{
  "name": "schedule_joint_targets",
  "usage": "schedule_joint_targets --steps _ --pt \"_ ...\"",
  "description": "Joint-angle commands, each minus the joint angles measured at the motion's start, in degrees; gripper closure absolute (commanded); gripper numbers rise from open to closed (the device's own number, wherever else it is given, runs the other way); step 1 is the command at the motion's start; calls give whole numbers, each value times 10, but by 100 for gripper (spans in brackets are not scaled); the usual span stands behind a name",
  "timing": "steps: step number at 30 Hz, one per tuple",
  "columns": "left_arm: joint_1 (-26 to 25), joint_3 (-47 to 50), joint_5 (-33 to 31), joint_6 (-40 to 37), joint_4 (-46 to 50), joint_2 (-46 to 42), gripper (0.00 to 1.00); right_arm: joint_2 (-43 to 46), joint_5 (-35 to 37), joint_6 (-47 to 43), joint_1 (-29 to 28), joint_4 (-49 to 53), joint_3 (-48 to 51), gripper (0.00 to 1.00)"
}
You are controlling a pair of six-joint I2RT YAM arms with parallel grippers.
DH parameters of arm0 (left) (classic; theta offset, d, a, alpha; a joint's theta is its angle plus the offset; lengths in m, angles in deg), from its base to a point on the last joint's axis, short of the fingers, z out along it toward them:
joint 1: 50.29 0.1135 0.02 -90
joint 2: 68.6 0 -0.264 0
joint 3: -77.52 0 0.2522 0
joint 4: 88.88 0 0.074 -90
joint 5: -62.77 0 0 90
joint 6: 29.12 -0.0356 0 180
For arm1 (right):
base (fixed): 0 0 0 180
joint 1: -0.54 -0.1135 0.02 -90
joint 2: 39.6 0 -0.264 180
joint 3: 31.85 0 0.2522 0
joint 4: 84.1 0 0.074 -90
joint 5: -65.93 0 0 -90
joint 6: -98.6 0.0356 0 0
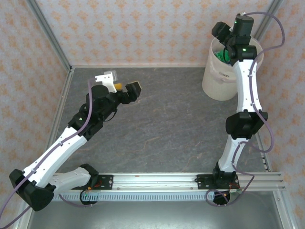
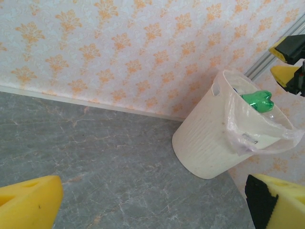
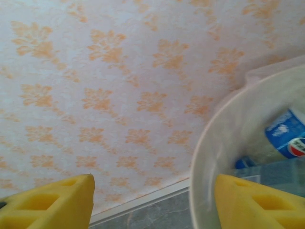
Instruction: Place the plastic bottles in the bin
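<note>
left jaws wide, empty | right jaws parted, empty, at bin

The left arm and right arm are built of white links and black joints, trailed by lilac cables. Fingers are padded in yellow foam.

The grey marbled table carries the cream-white bin, which stands upright on it in the far right corner. A long metal rail lies flat along the table's near edge
</note>
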Motion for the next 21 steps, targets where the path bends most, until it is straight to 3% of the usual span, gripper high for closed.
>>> schedule_joint_targets --steps 1,6,10,15,21 --pt "6 8 -15 7 8 -13 1 -10 18 11 -8 -18 -21 33" --pt "6 9 -18 9 9 -15 1 -6 98 46 -9 13 -8 33" --pt "5 12 -21 10 8 -14 1 40 131 59 -8 -16 77 32" --pt "6 14 -17 12 -2 -8 1 41 71 81 19 -15 125 33" --pt "6 8 -14 11 0 -1 1 14 75 56 31 -19 116 32"
